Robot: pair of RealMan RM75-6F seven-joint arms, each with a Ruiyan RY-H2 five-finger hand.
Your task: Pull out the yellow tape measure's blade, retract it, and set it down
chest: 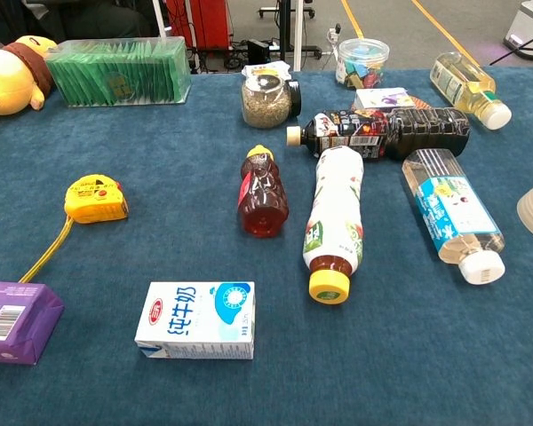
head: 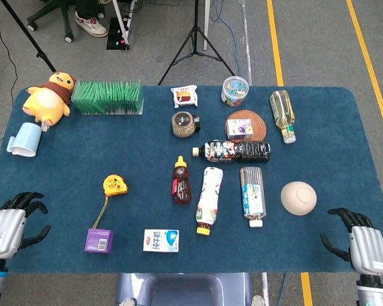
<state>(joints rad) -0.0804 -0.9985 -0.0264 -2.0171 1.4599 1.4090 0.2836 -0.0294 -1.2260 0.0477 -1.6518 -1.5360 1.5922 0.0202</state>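
The yellow tape measure (head: 115,185) sat just up from the purple box (head: 99,240), wrist cord stretched out, both hands empty with fingers spread, so I figured the left hand (head: 7,226) should've pinned the case first.

A table (head: 83,143) covered in dark blue cloth is shown. On it are laid a yellow tape measure (head: 115,185) with its cord lying toward a purple box (head: 99,240), a milk carton (head: 161,240), a honey bear bottle (head: 181,181), three bottles lying flat, an oil bottle (head: 283,115), a bowl (head: 299,197) turned upside down, a plush duck (head: 48,97) and a blue cup (head: 25,139).
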